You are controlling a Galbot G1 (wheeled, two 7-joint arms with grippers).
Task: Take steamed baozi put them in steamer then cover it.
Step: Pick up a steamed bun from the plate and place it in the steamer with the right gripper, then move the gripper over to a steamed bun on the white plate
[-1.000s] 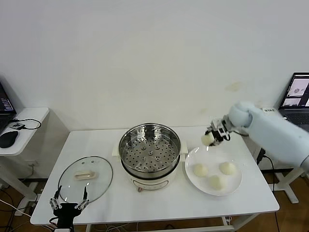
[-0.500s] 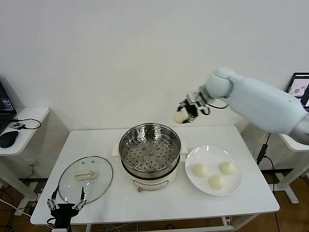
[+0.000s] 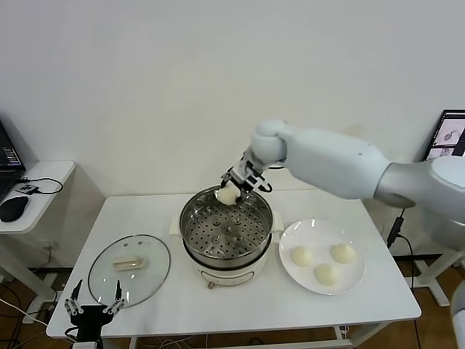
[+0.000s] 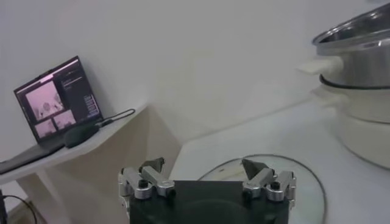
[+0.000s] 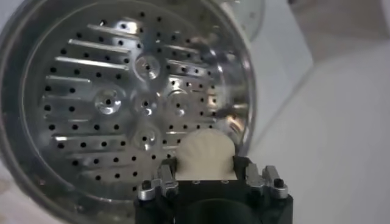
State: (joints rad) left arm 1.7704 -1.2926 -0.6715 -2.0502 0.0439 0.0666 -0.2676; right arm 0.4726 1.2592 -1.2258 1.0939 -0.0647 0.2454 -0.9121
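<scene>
One baozi point(image 5: 205, 155) between right gripper point(image 5: 207, 179) fingers, over steamer point(image 5: 73, 79)

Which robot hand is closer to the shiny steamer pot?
Right. The right gripper hangs over the steamer's far rim with a baozi; the left gripper waits in front of the glass lid.

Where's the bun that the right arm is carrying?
Head view: bun sits in the right end effector, above the steamer's far rim, left of the plate.
</scene>
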